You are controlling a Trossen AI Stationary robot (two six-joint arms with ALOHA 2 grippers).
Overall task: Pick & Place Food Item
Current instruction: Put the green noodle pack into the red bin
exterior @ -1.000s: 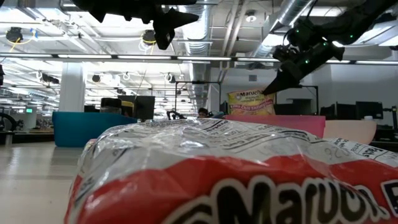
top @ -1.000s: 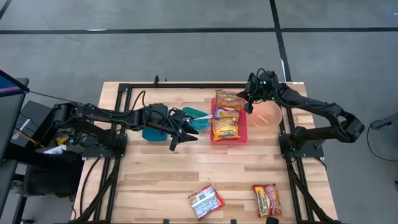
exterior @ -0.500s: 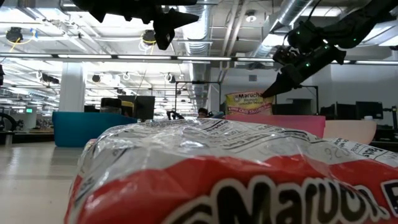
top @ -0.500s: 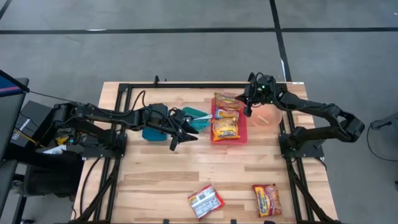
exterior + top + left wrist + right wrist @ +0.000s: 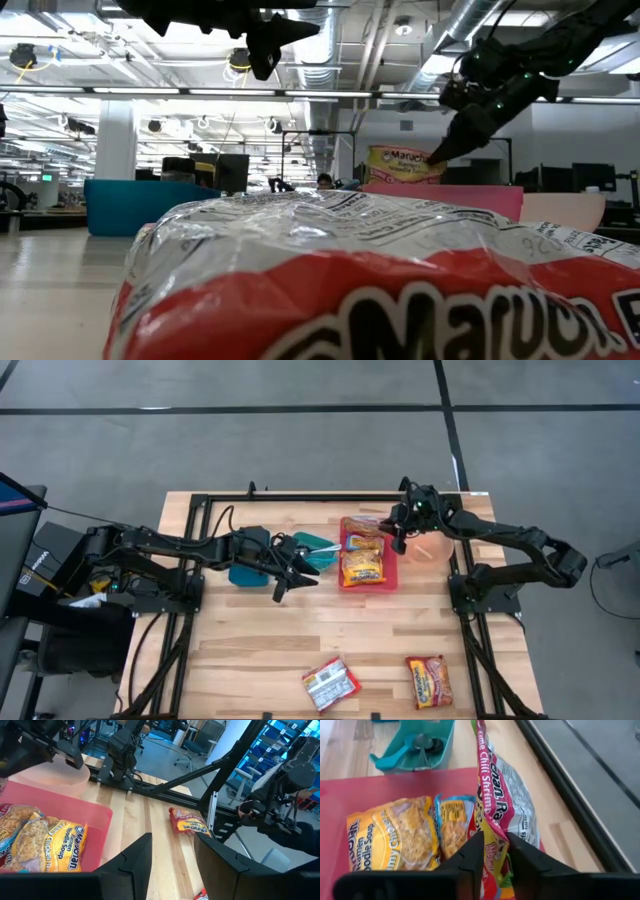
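Though right tool (image 5: 493, 851) releases packet (image 5: 502, 795), contact point hidden.

Bright even overhead light; the low view's near noodle packet (image 5: 350, 290) is blurred.

Teal plastic bin (image 5: 318, 550) w/ a teal utensil inside sits near table centre, a darker teal box (image 5: 247, 560) just beside it. Pale pink round bowl (image 5: 433, 545) at the far right edge.
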